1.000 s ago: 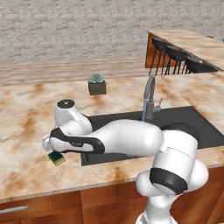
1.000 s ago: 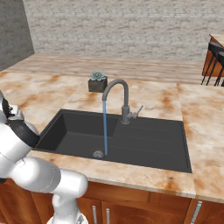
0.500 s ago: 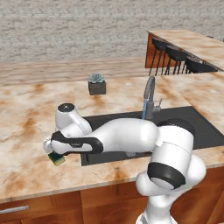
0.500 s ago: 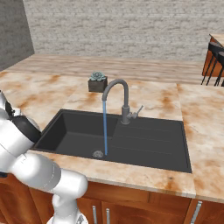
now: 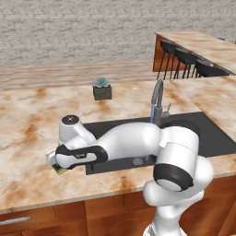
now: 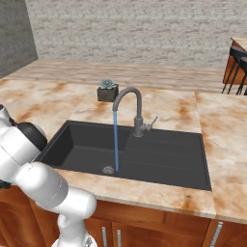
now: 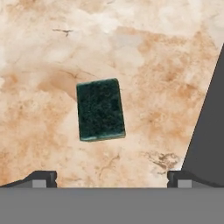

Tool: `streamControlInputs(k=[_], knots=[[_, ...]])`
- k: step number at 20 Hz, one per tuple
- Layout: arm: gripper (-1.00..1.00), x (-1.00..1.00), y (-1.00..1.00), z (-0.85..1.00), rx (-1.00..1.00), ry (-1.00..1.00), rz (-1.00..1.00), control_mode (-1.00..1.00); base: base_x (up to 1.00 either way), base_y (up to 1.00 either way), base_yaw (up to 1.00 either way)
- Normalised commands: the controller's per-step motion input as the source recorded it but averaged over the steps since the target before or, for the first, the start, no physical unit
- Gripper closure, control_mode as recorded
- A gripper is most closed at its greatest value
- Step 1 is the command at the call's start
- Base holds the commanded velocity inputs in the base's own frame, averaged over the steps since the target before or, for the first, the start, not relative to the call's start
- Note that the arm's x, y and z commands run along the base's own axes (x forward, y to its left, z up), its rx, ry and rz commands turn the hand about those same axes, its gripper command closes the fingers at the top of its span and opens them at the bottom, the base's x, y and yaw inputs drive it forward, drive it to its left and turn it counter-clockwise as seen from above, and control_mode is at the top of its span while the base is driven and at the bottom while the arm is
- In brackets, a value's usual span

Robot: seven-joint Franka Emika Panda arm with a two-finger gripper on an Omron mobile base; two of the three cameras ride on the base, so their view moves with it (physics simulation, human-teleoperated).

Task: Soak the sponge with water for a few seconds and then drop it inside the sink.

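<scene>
The sponge (image 7: 100, 109) lies flat on the marble counter, dark green face up, just left of the sink (image 7: 210, 131). My gripper (image 7: 111, 178) hangs straight above it, open, with both fingertips wide apart and nothing between them. In the left base view the hand (image 5: 69, 156) points down over the sponge (image 5: 60, 169), of which a yellow-green corner peeks out at the counter's front. Water (image 6: 116, 140) falls in a thin blue stream from the grey faucet (image 6: 132, 103) into the black sink (image 6: 159, 154), near its drain (image 6: 108, 169).
A dark pot with a succulent (image 5: 102, 88) stands on the counter behind the sink. Bar stools (image 5: 184, 60) line a second counter at the far right. The counter's front edge runs just below the sponge.
The hand has come down a little toward the sponge. The sponge has not moved, the gripper stays open, and the water keeps running.
</scene>
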Motion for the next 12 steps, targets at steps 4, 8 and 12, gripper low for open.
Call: streamControlInputs(k=[4, 8, 12], knots=[[-1.00, 0.14, 0.28, -0.08, -0.01, 0.00, 0.00, -1.00, 0.00, 0.00, 0.00], [-1.00, 0.21, 0.32, 0.00, -0.02, 0.00, 0.00, -1.00, 0.00, 0.00, 0.00], [-1.00, 0.28, 0.21, 0.00, -0.05, 0.00, 0.00, -1.00, 0.00, 0.00, 0.00]])
